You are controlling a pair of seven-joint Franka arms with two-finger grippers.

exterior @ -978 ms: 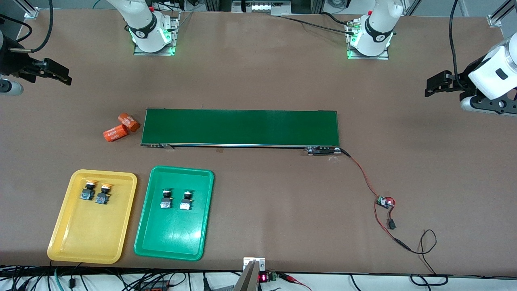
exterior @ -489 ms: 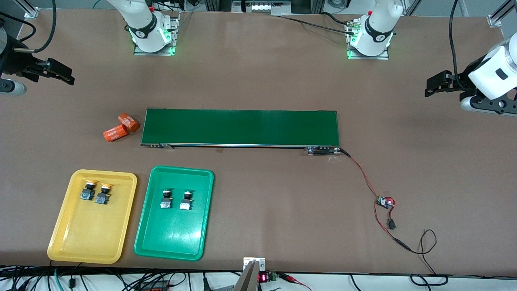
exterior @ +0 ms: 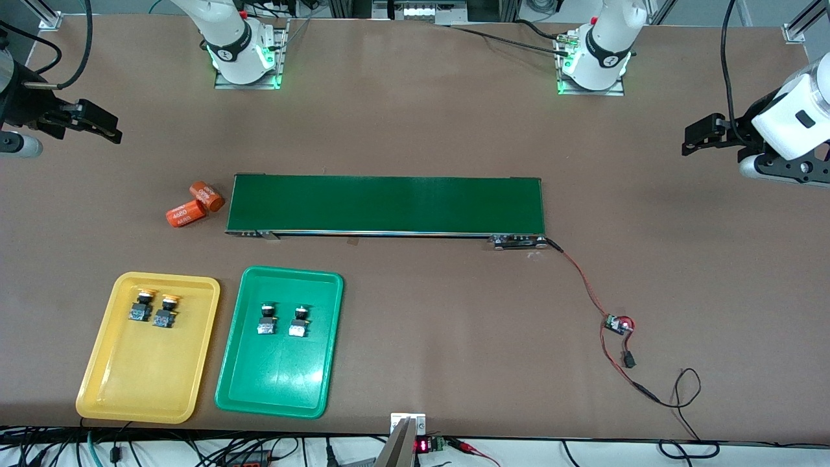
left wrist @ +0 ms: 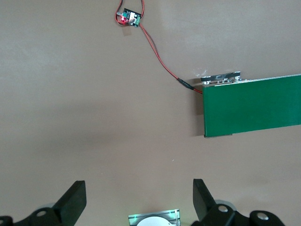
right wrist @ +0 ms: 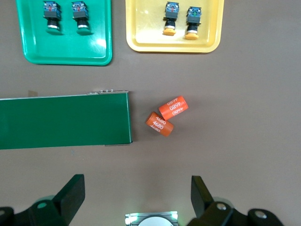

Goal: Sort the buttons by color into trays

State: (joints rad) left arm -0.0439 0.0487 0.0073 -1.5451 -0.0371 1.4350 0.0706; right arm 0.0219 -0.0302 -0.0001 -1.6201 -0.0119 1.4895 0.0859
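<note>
Two yellow-capped buttons (exterior: 141, 305) (exterior: 166, 310) lie side by side in the yellow tray (exterior: 148, 376), toward its end nearer the conveyor. Two green buttons (exterior: 266, 318) (exterior: 298, 320) lie the same way in the green tray (exterior: 279, 383) beside it. The right wrist view shows both trays (right wrist: 174, 46) (right wrist: 66, 52) with their buttons (right wrist: 170, 19) (right wrist: 52, 18). My right gripper (exterior: 111, 127) (right wrist: 137, 193) hangs open and empty over bare table at the right arm's end. My left gripper (exterior: 688, 139) (left wrist: 139, 197) waits open and empty over bare table at the left arm's end.
A long dark-green conveyor belt (exterior: 389, 204) crosses the middle of the table. Two orange cylinders marked 4680 (exterior: 196, 206) lie by its end toward the right arm. A red-black wire (exterior: 583, 285) runs from its other end to a small circuit board (exterior: 617, 323).
My right gripper has shifted slightly over the table at its end. The left arm, buttons and trays have not moved.
</note>
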